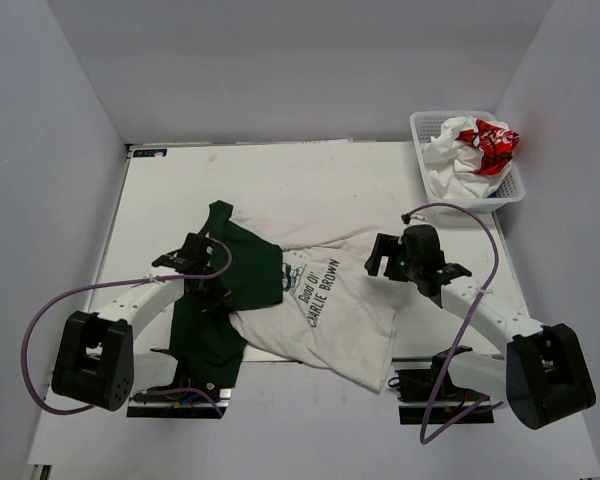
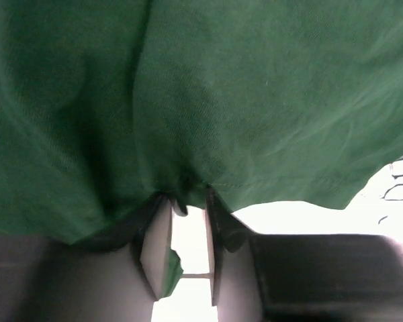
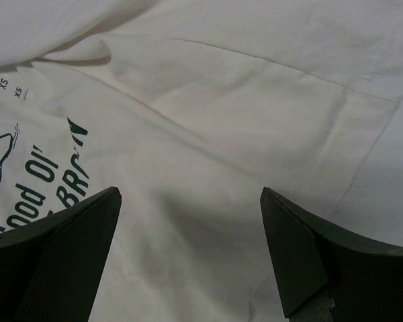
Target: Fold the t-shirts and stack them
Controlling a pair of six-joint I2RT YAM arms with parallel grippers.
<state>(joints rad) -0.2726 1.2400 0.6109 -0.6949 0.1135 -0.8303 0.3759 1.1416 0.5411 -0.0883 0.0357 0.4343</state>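
The off-white t-shirt [image 1: 345, 305] with dark lettering lies spread and rumpled in the middle of the table. Its dark green sleeve [image 1: 250, 272] is folded over its left side. My left gripper [image 1: 208, 272] is at that sleeve. In the left wrist view the gripper [image 2: 188, 201] is still closing at the edge of the green cloth [image 2: 221, 100], which fills the view. My right gripper [image 1: 380, 258] is over the shirt's upper right part. In the right wrist view it [image 3: 189, 201] is open and empty above the off-white cloth [image 3: 242, 100], beside the lettering [image 3: 47, 181]. The white tee with red print [image 1: 475, 150] lies crumpled in a basket. No blue tee is in view.
A white plastic basket [image 1: 425, 125] stands at the back right of the table. More dark green cloth [image 1: 205, 340] runs down toward the left arm's base. Grey walls close in the left, back and right sides.
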